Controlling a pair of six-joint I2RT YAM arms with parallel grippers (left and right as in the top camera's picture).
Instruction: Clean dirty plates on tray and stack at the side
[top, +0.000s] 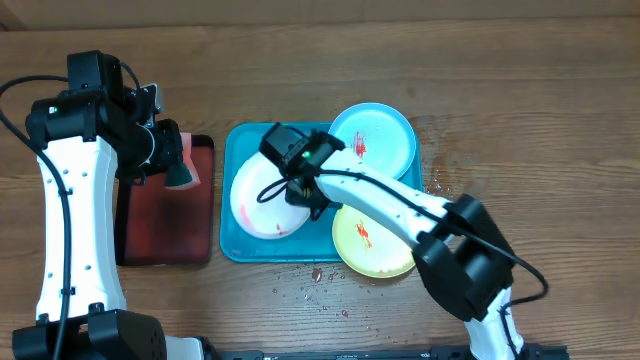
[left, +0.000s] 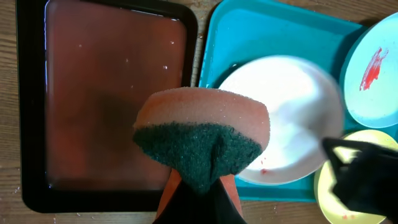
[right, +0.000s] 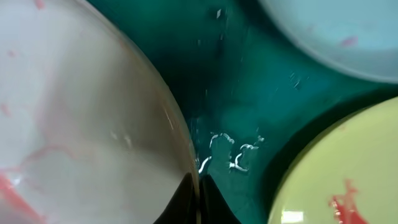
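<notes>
The white plate (top: 258, 195) lies on the left of the teal tray (top: 240, 140), with red smears; it also shows in the left wrist view (left: 286, 118) and right wrist view (right: 74, 124). The blue plate (top: 378, 135) rests on the tray's back right corner, the green plate (top: 365, 240) on its front right; both carry red smears. My right gripper (top: 303, 195) is shut on the white plate's right rim (right: 198, 193). My left gripper (top: 175, 165) is shut on an orange sponge with a green scrub face (left: 202, 137), above the black tray.
A black tray with reddish water (top: 165, 215) stands left of the teal tray (left: 261, 43). Red specks and droplets (top: 315, 275) lie on the wooden table in front of the tray and to its right.
</notes>
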